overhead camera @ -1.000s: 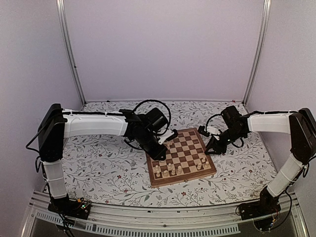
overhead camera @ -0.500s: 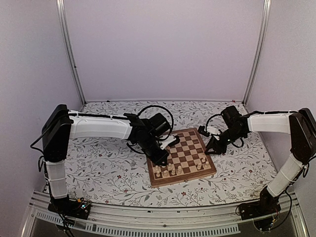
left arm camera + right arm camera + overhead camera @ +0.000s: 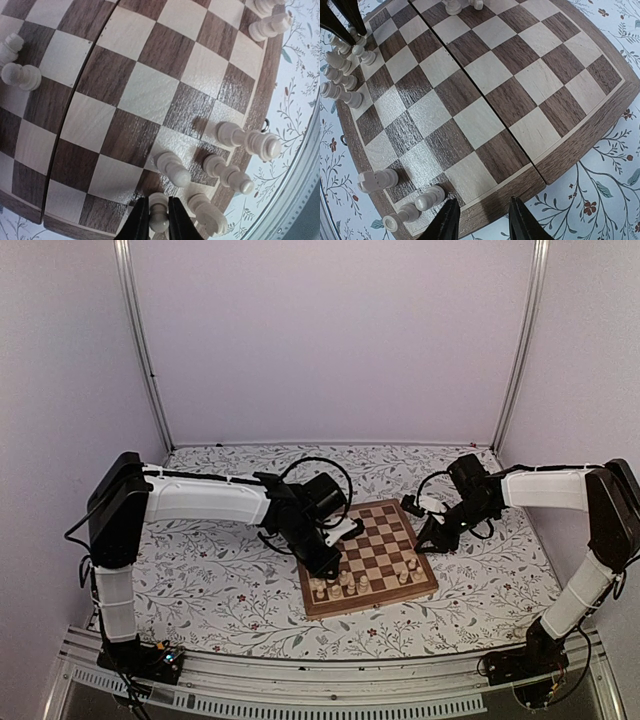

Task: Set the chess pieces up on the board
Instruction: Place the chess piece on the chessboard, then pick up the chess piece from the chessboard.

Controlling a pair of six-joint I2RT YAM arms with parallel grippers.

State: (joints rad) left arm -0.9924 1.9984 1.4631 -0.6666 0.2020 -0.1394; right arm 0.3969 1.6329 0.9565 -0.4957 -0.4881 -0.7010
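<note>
The wooden chessboard [image 3: 375, 540] lies on the floral table, seen also in the left wrist view [image 3: 125, 100] and right wrist view [image 3: 485, 80]. Several cream chess pieces [image 3: 340, 585] stand along its near edge. My left gripper [image 3: 159, 222] is slightly open around a cream pawn [image 3: 159, 212] standing on a square at the board's near left corner, beside other pieces [image 3: 175, 170]. In the top view the left gripper [image 3: 325, 565] is over that corner. My right gripper [image 3: 480, 220] is open and empty, hovering over the board's right edge, near several pieces [image 3: 427, 197]; it also shows in the top view [image 3: 432, 538].
The floral tablecloth [image 3: 210, 570] surrounds the board. Metal frame posts [image 3: 140, 350] stand at the back corners. The metal rail [image 3: 330, 680] runs along the table's near edge.
My left arm has moved a little right and down toward the board's near left corner. The right arm has not moved.
</note>
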